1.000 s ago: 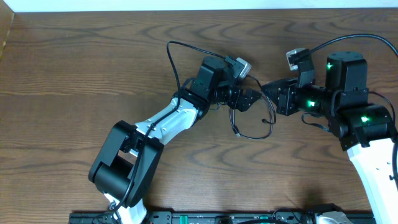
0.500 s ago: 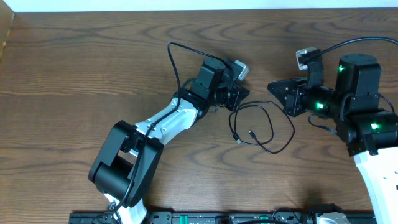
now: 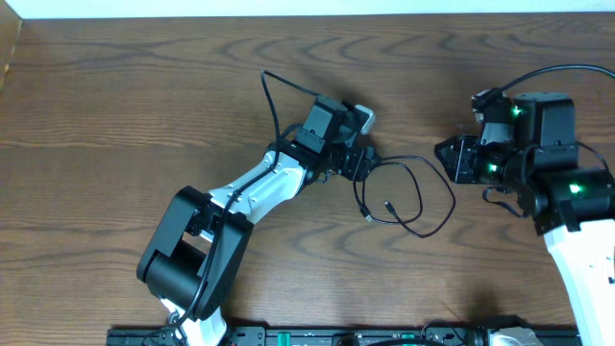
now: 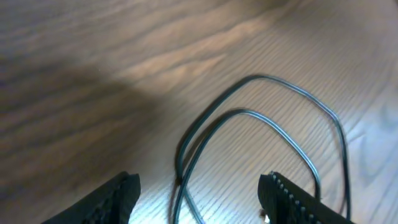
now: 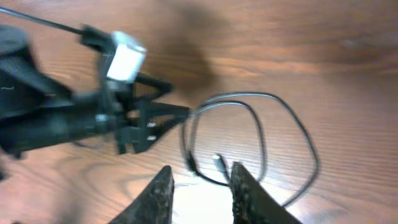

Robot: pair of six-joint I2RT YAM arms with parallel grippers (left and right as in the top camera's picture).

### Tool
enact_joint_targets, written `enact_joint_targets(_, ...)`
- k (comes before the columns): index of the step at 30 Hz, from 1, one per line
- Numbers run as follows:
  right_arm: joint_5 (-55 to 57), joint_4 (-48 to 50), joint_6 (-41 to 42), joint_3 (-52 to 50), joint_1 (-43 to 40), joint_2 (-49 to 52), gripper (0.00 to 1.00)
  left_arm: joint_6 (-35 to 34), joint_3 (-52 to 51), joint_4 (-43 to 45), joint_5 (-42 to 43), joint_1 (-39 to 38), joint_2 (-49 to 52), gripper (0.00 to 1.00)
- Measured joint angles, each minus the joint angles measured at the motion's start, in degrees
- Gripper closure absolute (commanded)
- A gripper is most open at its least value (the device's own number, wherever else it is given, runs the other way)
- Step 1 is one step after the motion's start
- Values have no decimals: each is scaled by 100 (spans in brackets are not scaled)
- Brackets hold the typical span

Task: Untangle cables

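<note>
Worktop (image 3: 144, 96): brown wood with a strong grain, filling the overhead view and carrying both arms and the cable.
Left arm (image 3: 259, 187): black and white, it reached from the near edge up towards the middle of the worktop, its tip pointing to the right.
Right arm (image 3: 567, 192): black joints with green lights on a white lower part, it stood at the right side with its tip pointing left, towards the other arm.
Left tool (image 4: 199, 193): fingers stood wide apart and clamped on nothing. In the left wrist view one end of the loops ran in between them, and whether it touched either finger cannot be told.
Right tool (image 5: 199, 196): fingers stood a little apart with bare wood showing in the gap. It held nothing and sat clear of the loops, off to their right in the overhead view.
Black cable (image 4: 261, 77): it lay loose and flat on the worktop between the two tools, curled into two overlapping loops, one inside the other.
Plugs (image 5: 219, 163): both small ends rested close together on the wood, at the nearer side of the loops.
</note>
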Motion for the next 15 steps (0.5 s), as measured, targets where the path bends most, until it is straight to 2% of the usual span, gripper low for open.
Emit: enact_joint_targets(15,820,-90,616,0,0,1722,59,-20,0,-1078,-140,0,0,34)
